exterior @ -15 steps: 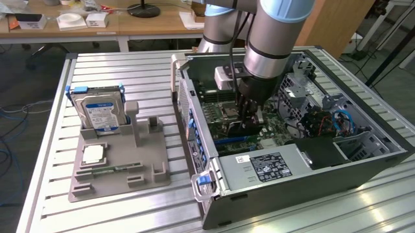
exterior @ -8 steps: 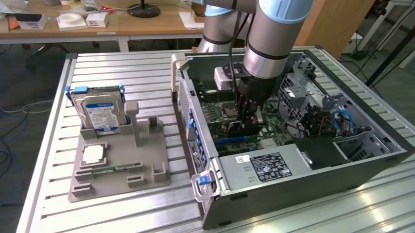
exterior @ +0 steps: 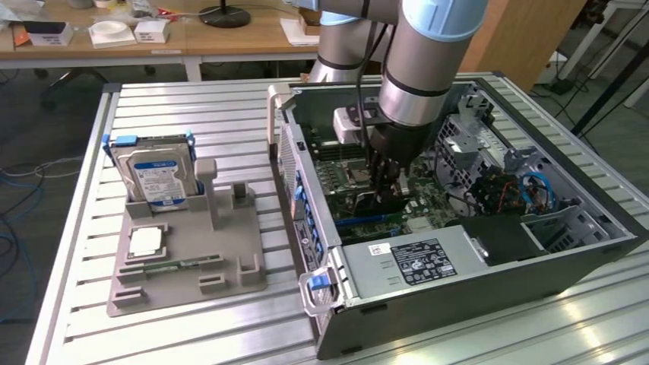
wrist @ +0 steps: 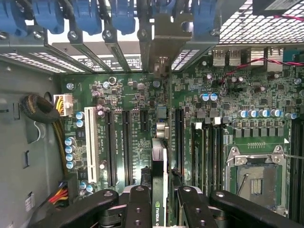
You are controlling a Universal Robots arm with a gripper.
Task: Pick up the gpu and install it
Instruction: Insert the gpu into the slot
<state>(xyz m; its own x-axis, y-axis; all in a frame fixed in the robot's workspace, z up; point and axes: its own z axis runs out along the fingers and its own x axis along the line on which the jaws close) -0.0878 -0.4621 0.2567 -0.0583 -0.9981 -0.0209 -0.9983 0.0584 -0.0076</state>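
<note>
My gripper (exterior: 384, 190) reaches down into the open computer case (exterior: 507, 281), over the motherboard (wrist: 133, 95). It is shut on the gpu (wrist: 159, 161), a thin dark card seen edge-on between the two black fingers (wrist: 138, 204) in the wrist view. The card's silvery end bracket (wrist: 161, 42) stands at the case's rear slot openings. The card is upright, lined up along the long expansion slots (wrist: 126, 147); whether its edge is seated in a slot is hidden. In the exterior view the gpu (exterior: 365, 202) shows as a dark sliver below the fingers.
A grey holder tray (exterior: 188, 262) on the slatted table carries an upright silver hard drive (exterior: 154, 176) and a small green memory stick (exterior: 172, 266). Inside the case are the power supply (exterior: 426, 260), the CPU socket (wrist: 256, 180) and cable bundles (wrist: 40, 107).
</note>
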